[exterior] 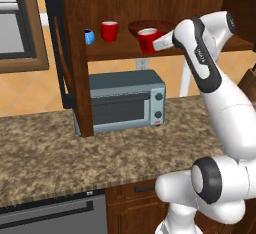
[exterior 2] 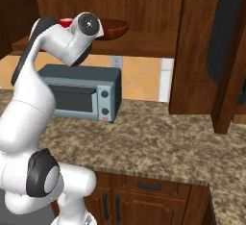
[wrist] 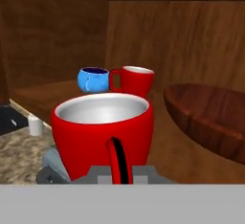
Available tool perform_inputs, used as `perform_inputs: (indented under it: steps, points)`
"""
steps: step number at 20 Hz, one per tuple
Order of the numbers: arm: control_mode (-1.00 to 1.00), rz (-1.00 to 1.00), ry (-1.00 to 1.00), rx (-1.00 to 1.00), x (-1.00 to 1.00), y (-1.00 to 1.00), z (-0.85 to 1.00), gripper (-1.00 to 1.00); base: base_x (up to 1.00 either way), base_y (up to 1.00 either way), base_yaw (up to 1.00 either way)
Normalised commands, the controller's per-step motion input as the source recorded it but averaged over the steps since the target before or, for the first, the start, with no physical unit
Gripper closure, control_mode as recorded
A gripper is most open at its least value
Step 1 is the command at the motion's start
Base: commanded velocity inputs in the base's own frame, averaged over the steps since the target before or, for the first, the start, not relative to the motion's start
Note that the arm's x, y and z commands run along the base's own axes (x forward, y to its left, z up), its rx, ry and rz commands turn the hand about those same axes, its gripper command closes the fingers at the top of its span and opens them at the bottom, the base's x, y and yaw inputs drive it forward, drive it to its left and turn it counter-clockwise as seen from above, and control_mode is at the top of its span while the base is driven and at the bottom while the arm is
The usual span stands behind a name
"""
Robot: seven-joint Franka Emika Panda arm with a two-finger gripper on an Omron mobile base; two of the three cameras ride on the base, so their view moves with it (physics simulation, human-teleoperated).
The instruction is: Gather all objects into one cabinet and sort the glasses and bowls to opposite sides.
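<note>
Three cups and one bowl at the cabinet shelf.
Left to right: blue cup, red mug, then second red mug clamped by its handle in the closed hand, in front of the wooden bowl.

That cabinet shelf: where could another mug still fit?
Bare wooden shelf lies between the far red mug and the wide brown wooden bowl. The left end, by the round blue cup, has bare shelf too.
</note>
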Motion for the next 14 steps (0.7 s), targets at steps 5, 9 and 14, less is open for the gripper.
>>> perform_inputs:
  steps: [5, 9, 14]
  points:
    - [-1.0, -0.09, 0.0, 0.01, 0.26, 0.97, 0.0, 1.0, 0.0, 0.0, 0.0]
    - [-1.0, -0.11, 0.0, 0.01, 0.43, 0.79, 0.0, 1.0, 0.0, 0.0, 0.0]
    - [-1.0, -0.09, 0.0, 0.01, 0.35, 0.42, 0.0, 1.0, 0.0, 0.0, 0.0]
